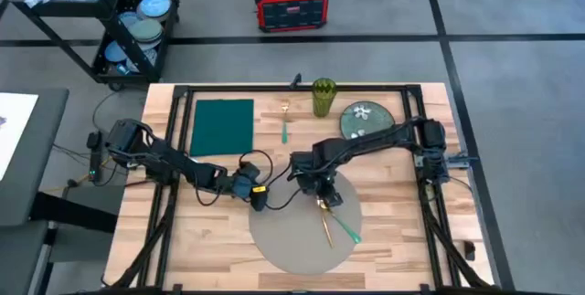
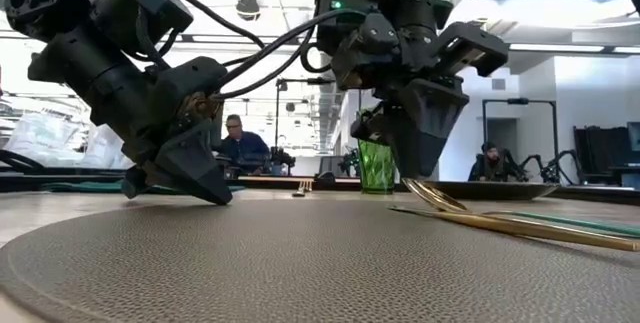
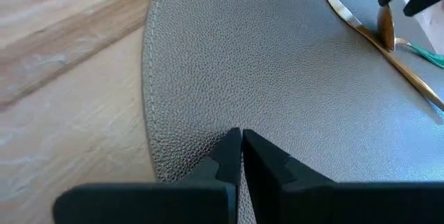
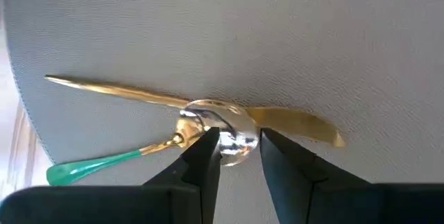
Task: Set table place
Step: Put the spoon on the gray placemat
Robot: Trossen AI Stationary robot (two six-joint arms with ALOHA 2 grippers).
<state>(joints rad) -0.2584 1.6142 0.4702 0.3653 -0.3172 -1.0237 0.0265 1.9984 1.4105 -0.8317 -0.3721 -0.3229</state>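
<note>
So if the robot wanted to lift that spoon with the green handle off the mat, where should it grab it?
Probably at the neck just behind the bowl, from straight above. The spoon lies flat on the placemat, its bowl crossing over the gold knife, so that end sits slightly raised. The right gripper is open around the bowl already.

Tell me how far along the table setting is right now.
Partly done. A gold knife and a green-handled spoon already lie crossed on the grey placemat. The right gripper is open around the spoon's bowl; the left gripper is shut at the placemat's edge. The fork, green glass, plate and napkin remain off the placemat.
</note>
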